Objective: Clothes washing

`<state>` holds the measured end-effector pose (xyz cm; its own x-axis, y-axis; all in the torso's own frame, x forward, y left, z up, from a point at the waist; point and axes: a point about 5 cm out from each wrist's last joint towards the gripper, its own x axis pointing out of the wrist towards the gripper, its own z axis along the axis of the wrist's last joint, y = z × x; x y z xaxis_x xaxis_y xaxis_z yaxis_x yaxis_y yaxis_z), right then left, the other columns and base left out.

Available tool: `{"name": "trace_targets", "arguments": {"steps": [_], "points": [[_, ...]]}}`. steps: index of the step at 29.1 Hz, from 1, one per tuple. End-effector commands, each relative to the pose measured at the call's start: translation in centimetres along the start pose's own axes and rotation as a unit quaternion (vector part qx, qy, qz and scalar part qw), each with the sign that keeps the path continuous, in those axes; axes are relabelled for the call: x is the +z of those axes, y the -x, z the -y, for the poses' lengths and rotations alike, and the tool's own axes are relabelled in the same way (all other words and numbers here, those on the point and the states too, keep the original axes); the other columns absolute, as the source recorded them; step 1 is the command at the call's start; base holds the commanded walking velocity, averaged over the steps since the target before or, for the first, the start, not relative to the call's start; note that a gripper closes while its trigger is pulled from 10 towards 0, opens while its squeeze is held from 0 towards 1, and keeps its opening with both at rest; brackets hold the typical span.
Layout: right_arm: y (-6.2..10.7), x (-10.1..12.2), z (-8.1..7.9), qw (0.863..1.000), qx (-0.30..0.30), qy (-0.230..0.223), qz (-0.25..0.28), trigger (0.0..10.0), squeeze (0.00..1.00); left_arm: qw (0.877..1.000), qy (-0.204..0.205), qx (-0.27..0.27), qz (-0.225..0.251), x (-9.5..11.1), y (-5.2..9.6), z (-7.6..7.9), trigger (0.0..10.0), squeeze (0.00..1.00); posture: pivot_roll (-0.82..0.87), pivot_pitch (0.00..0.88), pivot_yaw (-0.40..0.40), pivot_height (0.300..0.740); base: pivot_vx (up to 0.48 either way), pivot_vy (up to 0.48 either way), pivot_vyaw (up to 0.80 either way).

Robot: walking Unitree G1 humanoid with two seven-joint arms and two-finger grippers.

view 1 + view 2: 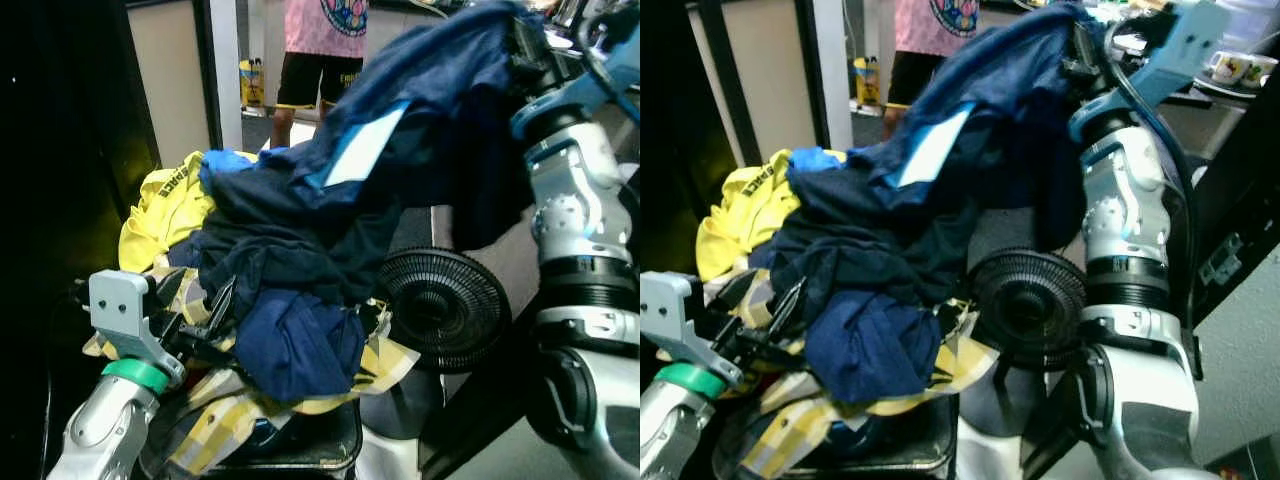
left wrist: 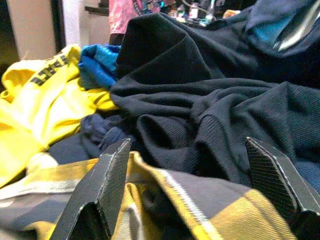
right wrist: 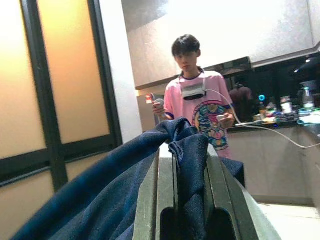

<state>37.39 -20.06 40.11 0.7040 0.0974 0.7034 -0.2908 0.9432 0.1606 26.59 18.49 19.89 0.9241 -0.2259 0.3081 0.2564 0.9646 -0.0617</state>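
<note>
My right gripper (image 3: 182, 200) has its jaws clenched on a navy shirt (image 1: 420, 110), raised high above the clothes pile (image 1: 280, 290), its tail trailing down onto it. My left gripper (image 2: 192, 195) sits spread at the pile's near edge, over plaid cloth (image 2: 200, 210).

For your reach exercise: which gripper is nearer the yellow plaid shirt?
Left. The left gripper sits open right over the yellow plaid shirt; the right gripper is raised high, clamping a navy garment.

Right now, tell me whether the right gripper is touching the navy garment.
Touching. The right wrist view shows the right gripper shut on a fold of the navy garment, the cloth pinched between its fingers.
</note>
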Motion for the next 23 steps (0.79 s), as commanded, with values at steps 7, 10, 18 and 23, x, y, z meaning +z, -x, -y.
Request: {"name": "trace_targets", "arguments": {"steps": [7, 10, 18, 23], "points": [[3.3, -4.8, -1.0, 0.998, -0.009, -0.033, -0.062, 0.0, 0.00, 1.000, -0.002, 0.014, -0.002, -0.3, -0.6, -0.3, 10.0, 0.00, 0.00, 0.026, 0.009, 0.740, 0.000, 0.000, 0.00], [4.6, -6.6, -2.4, 0.992, 0.043, -0.047, -0.112, 0.0, 0.00, 1.000, 0.001, 0.021, 0.003, -0.2, -0.9, -0.5, 10.0, 0.00, 0.00, 0.026, 0.009, 0.740, 0.000, 0.000, 0.00], [7.2, -8.6, -3.6, 0.983, 0.067, -0.040, -0.168, 10.0, 0.00, 0.998, 0.039, 0.055, 0.003, 0.5, -3.0, 0.3, 10.0, 0.00, 0.01, 0.031, 0.008, 0.740, 0.000, 0.000, 0.00], [7.0, -7.8, -3.7, 0.987, 0.067, -0.042, -0.143, 10.0, 0.00, 0.997, 0.045, 0.057, 0.006, 1.0, -3.6, 0.5, 10.0, 0.00, 0.01, 0.033, 0.010, 0.740, 0.000, 0.000, -0.14]]}}
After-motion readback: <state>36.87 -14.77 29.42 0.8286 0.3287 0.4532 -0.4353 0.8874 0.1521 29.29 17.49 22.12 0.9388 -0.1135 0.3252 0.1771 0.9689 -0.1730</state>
